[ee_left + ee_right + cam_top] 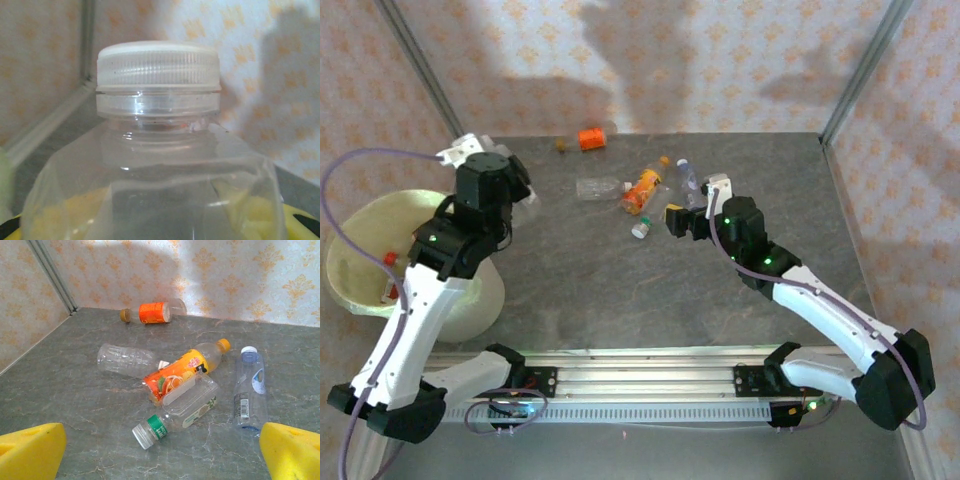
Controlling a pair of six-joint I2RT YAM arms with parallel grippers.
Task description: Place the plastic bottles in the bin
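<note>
At the far-left corner of the counter [620, 290], the left hand [468, 157] is clamped on a white-capped bottle [160, 150] — clear, its ribbed cap pointing away toward the patterned wall, with yellow pads [302, 220] pressed to either side of its body. Close by, off the counter's left edge, stands the bin [342, 235], lined with a pale yellow-green bag; a red-capped bottle [390, 262] lies inside it. The held bottle is near the bin's far rim, but from above I cannot tell whether it is over the opening.

The right hand [161, 452] hovers over the middle of the counter with its yellow fingers [30, 452] wide apart, gripping nothing. Ahead of it lies a loose cluster. Nearest is a green-banded bottle [175, 412] with a white cap. It touches an orange-labelled bottle [182, 371] with an orange cap, which lies against a plain clear bottle [125, 360] on its left. A blue-labelled bottle [249, 385] lies just to the right, apart from them — and well beyond, by the far wall, rests an orange-wrapped bottle [155, 312].
</note>
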